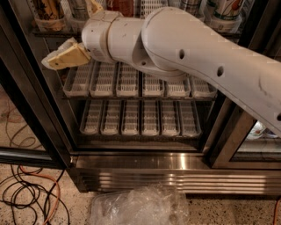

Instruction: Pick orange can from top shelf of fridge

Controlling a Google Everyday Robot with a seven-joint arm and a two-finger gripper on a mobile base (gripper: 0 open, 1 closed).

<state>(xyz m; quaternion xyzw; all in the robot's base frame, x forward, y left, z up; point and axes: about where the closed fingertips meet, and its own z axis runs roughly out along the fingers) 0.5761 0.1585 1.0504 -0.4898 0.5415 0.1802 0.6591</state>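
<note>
The fridge (145, 169) stands open in front of me. At the upper edge of the view is the top shelf (52, 32), with cans on it. The orange can (46, 9), dark brown with orange-yellow streaks, stands at its far left, cut off by the frame edge. A silver-grey can (79, 6) and a red-orange can (120, 5) stand to its right. My gripper (61, 57), tan and white, sits at the left, level with the top shelf's edge and right of the orange can, pointing left. It holds nothing that I can see. My white arm (184, 48) hides much of the shelf.
Two racks of white slotted lane trays (140, 116) without cans lie below. The black door frame (39, 110) is close on the left, another (228, 132) on the right. Cables (30, 193) and a clear plastic bag (140, 206) lie on the floor.
</note>
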